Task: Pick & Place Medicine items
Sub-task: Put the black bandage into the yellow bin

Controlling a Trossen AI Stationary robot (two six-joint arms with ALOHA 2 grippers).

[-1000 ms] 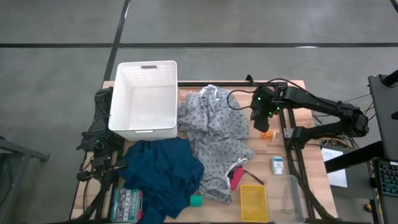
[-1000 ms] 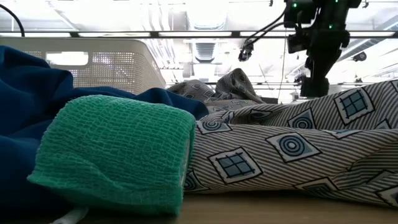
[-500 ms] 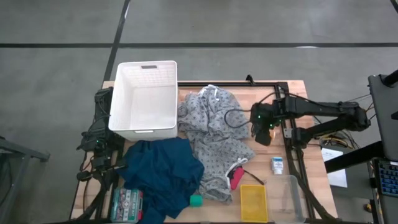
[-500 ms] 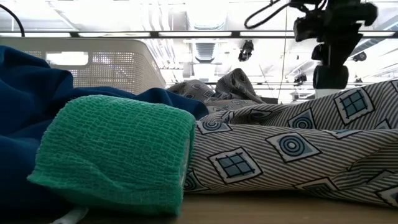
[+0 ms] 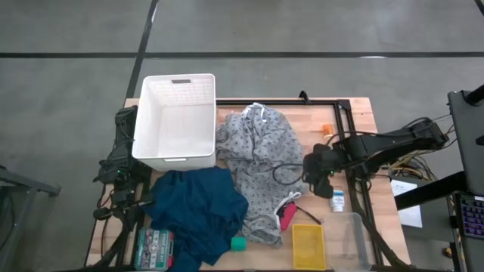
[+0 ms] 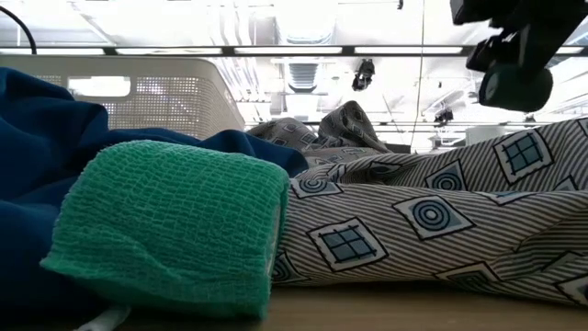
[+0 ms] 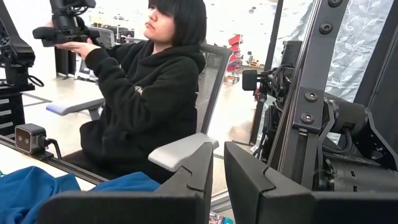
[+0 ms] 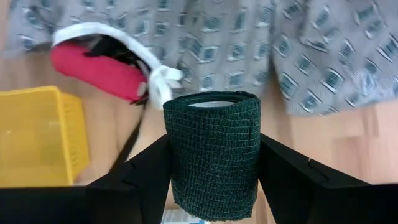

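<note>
Both right gripper (image 8: 211,186) fingers (image 8: 146,171) clamp a dark green bandage roll (image 8: 212,152).

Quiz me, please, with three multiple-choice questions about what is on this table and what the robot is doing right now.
1. Seen from above, the white basket stands on the table's: A left side; B right side; C middle.
2. The roll in the right end effector is: A orange; B dark green; C white.
3. The right end effector is: A open and empty; B closed on the roll; C out of sight.
Answers: 1 A, the overhead view shows it at the table's left side; 2 B, the right wrist view shows a dark green woven wrap; 3 B, both fingers press against the roll's sides.
</note>
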